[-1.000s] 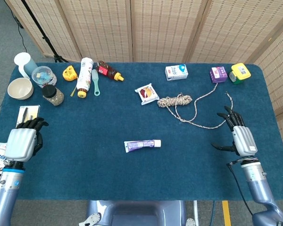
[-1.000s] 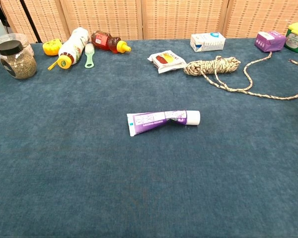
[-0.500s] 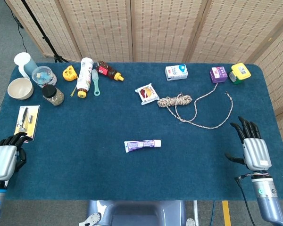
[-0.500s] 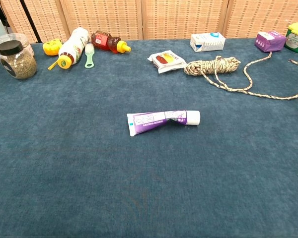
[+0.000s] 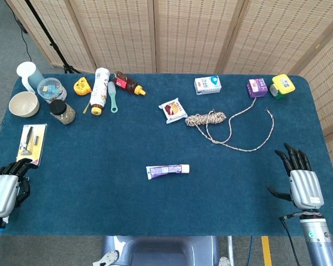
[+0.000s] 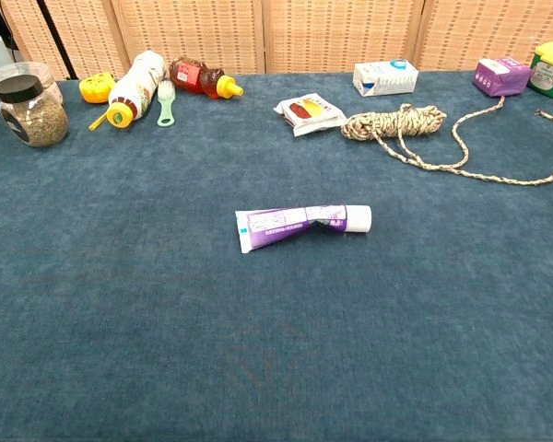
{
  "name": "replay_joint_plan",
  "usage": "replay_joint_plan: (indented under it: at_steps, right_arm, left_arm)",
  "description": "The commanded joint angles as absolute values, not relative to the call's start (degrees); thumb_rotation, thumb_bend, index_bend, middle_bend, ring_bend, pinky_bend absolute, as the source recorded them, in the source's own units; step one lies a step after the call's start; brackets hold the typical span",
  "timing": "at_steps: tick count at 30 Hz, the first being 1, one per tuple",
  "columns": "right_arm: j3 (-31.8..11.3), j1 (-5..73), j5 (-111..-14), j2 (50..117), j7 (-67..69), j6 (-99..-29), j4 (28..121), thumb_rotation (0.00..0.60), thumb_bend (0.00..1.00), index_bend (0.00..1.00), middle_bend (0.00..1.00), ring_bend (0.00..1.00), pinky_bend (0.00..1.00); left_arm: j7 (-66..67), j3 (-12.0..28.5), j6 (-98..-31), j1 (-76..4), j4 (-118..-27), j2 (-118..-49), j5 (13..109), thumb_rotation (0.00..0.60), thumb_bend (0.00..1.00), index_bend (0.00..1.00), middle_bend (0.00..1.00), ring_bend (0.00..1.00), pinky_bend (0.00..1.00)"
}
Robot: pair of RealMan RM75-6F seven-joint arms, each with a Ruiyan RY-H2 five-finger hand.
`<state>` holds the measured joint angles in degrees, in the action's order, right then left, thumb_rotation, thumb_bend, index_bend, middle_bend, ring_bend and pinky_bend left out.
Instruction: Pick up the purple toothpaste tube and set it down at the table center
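Note:
The purple toothpaste tube [image 5: 167, 170] [image 6: 302, 224] lies flat near the middle of the blue table [image 5: 100, 194], white cap to the right. My left hand [image 5: 4, 186] hovers at the table's front left corner with fingers curled in and nothing in them. My right hand [image 5: 299, 180] is at the front right corner, fingers spread and empty. Both hands are far from the tube. Neither hand shows in the chest view.
A coiled rope [image 5: 219, 124] lies right of centre at the back. A snack packet [image 5: 172, 110], milk carton [image 5: 207, 85], purple box [image 5: 257, 87], bottles [image 5: 100, 90], a jar [image 5: 61, 112], a bowl [image 5: 23, 103] and a razor pack [image 5: 31, 141] sit around the back and left.
Both hands have drawn back toward the near edge and outward to the table's front corners. The tube has not moved.

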<state>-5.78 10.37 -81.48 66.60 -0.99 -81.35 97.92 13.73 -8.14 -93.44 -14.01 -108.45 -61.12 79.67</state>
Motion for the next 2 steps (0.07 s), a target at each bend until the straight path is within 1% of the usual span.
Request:
replay_joint_plan:
  at_steps: [1, 2]
  right_arm:
    - [-5.67, 10.05, -81.49, 66.60, -0.56, -81.49, 97.83, 0.600, 0.00, 0.11, 0.00, 0.00, 0.00]
    - [-5.66, 10.02, -81.49, 66.59, -0.54, -81.48, 97.82, 0.600, 0.00, 0.11, 0.00, 0.00, 0.00]
  left_arm:
    - [15.18, -7.16, -93.06, -13.26, -109.10, -60.90, 79.63, 0.600, 0.82, 0.33, 0.27, 0.26, 0.34]
    - [15.28, -7.00, -92.99, -13.12, -109.14, -60.93, 79.60, 0.600, 0.82, 0.33, 0.27, 0.26, 0.34]
